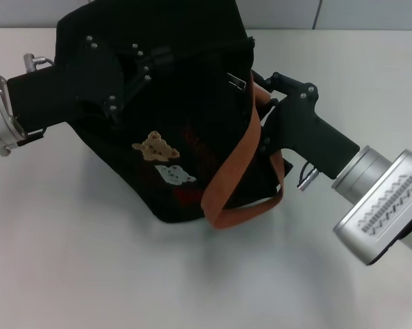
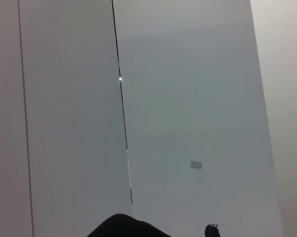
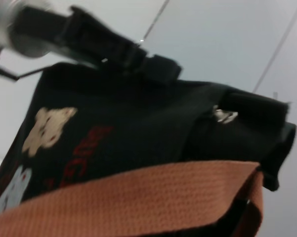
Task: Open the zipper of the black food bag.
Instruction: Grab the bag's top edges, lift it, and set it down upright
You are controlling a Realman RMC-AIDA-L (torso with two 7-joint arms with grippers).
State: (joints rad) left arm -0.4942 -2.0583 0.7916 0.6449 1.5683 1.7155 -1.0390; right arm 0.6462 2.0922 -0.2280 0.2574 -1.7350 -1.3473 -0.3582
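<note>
— What am I looking at?
— My black food bag (image 1: pixel 192 123), tipped on the table, bear patch facing up, orange strap looped loose.
— The zipper (image 1: pixel 237 81)?
— Silvery pull at its top edge.

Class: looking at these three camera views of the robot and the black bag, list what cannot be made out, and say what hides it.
- Right gripper fingertips, head view: lost against the black food bag.
- Left gripper grip, head view: black on black.
- How far the zipper is open: its line is hidden; only the pull tab shows, blurred.
- Left wrist view: mostly wall.
</note>
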